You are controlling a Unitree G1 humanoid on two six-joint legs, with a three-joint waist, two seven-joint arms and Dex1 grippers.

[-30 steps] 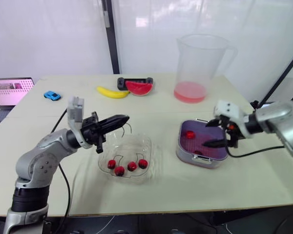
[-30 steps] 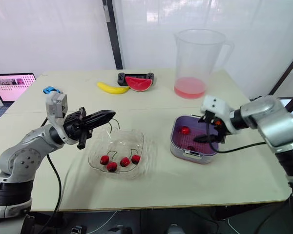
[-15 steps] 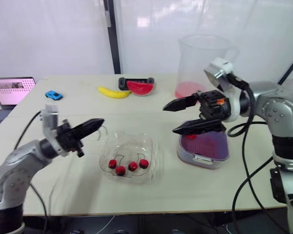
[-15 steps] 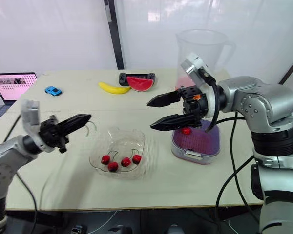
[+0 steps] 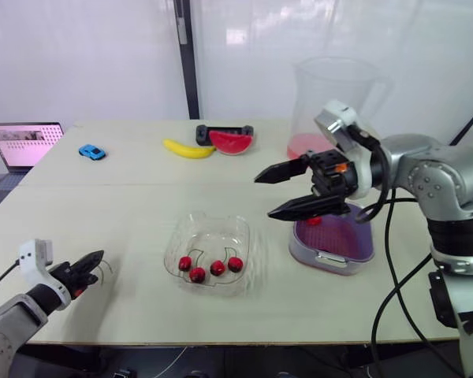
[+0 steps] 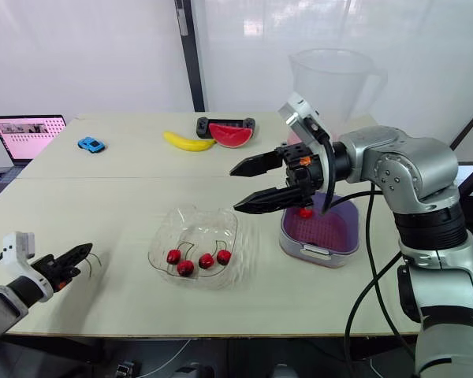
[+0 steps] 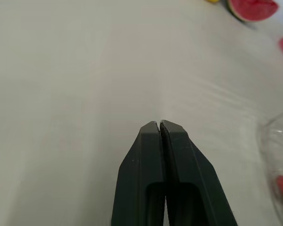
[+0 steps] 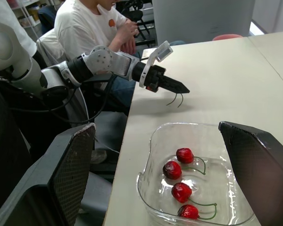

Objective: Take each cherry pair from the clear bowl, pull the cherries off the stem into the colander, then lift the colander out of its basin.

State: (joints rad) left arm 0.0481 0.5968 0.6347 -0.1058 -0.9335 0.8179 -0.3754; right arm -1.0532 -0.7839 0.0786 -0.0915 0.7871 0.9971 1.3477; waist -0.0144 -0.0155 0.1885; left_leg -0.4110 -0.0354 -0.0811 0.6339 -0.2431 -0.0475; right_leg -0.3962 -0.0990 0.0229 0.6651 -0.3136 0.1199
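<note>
Main risk is the right pincer (image 5: 263, 197): its fingers are spread wide and empty, and it hovers between the clear bowl (image 5: 176, 240) and the colander (image 5: 348, 236). If it drops in that wide, a finger could catch the thin wall and shove or tip the bowl. The bowl looks light and sits mid-surface toward the near edge, with two cherry pairs (image 5: 213, 266) in it. The stems are fine and lie close together, so a grab may take both pairs or slip off. The left pincer (image 5: 91, 262) is closed on a bare stem (image 8: 174, 100), low at the near-left corner; released there, the stem likely lands on the table. The pitcher (image 5: 331, 102) stands close behind the right arm, and that arm's cable loops down beside the basin (image 5: 323, 260), so there's a swing and snag hazard. Two cherries are in the colander. Open room is the bare surface between the bowl and the left edge. The far strip holds a banana (image 5: 185, 148), a watermelon slice (image 5: 231, 142) and a toy car (image 5: 91, 151).
</note>
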